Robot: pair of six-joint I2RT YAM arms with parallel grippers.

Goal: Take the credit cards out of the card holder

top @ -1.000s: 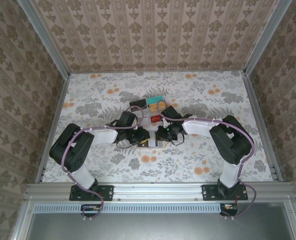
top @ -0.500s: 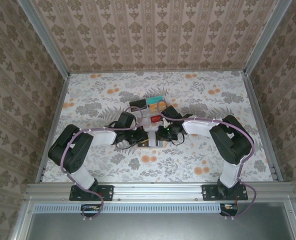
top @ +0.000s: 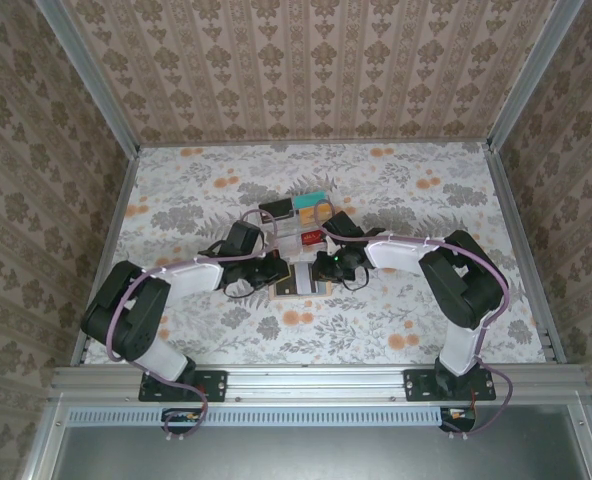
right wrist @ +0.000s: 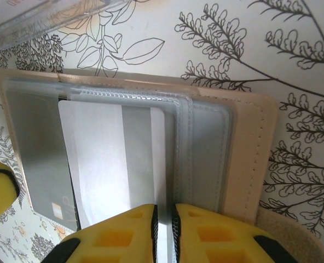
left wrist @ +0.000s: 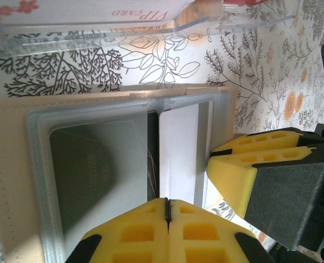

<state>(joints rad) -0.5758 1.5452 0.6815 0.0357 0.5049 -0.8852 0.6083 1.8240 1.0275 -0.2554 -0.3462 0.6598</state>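
Pinning the card holder with your still right claw, open your pressed-together left claw above it to draw a card straight out.

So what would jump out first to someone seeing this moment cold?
Both arms meet at mid-table, the left gripper and right gripper crowding the open tan card holder. In the right wrist view a white card with a grey stripe sticks partly out of a pocket. Just behind sits a clear tray holding coloured cards.
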